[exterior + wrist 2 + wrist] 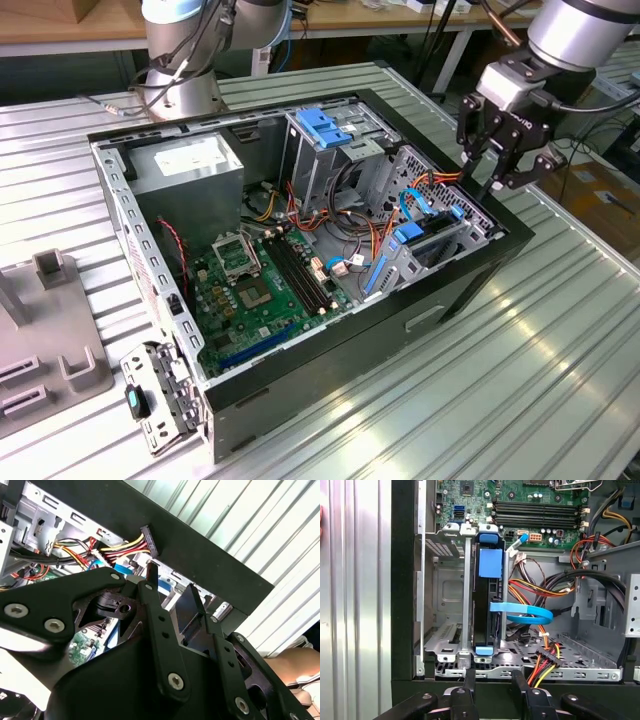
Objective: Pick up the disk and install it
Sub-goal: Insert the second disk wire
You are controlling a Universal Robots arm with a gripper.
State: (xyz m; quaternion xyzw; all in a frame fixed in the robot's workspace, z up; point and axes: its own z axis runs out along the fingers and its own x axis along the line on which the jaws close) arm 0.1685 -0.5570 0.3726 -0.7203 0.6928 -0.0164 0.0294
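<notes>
The disk (484,605) stands on edge in the metal drive cage (445,605) at the computer case's end on the exterior view's right. It is a dark drive in a blue carrier, with blue tabs at both ends and a blue flat cable (530,612) beside it. In the exterior view the disk (428,238) sits low in that cage. My gripper (497,178) hovers above the case rim there, apart from the disk. In both wrist views the gripper (492,677) (170,590) is open, with nothing between its black fingers (469,679).
The open case (480,265) lies on a ribbed metal table (560,380). Inside are a motherboard (255,290), a grey power supply (190,165), a blue latch piece (325,125) and loose coloured wires (545,587). A grey fixture (50,330) stands at the exterior view's left. A person's hand (295,665) rests beside the case.
</notes>
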